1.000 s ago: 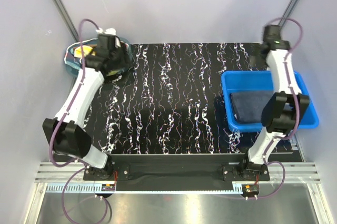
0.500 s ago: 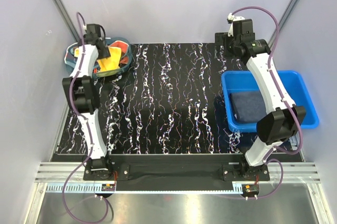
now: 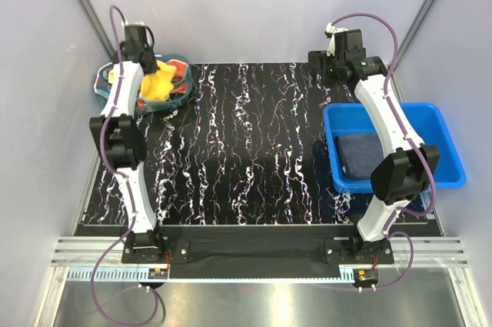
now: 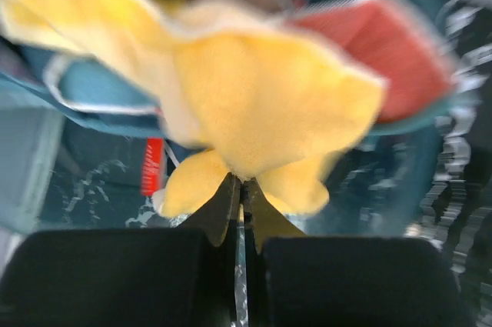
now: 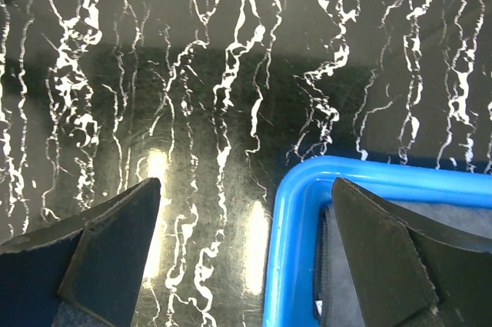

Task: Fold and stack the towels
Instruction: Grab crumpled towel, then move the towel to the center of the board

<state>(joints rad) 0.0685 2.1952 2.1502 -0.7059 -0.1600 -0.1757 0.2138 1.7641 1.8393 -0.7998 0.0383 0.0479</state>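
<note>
Left jaws pinch the yellow towel (image 4: 261, 104) over the basket (image 3: 99, 85). Right jaws hang spread over the blue bin (image 5: 296, 219) rim.

Clad in smooth white shells along the links of the left arm (image 3: 134, 188) and right arm (image 3: 392, 123), with chunky black housings at the joints. Looped with purple cable (image 3: 367, 14) from wrist to base. Seated on black base plates (image 3: 146, 246). Tipped with matte black wedge fingers (image 5: 108, 238) at the right claw (image 5: 244, 188), likewise dark at the left claw (image 4: 240, 185).

On the table (image 3: 254, 150), basket (image 3: 100, 90) rear left, bin (image 3: 453, 171) right holding towel (image 3: 361, 154).
</note>
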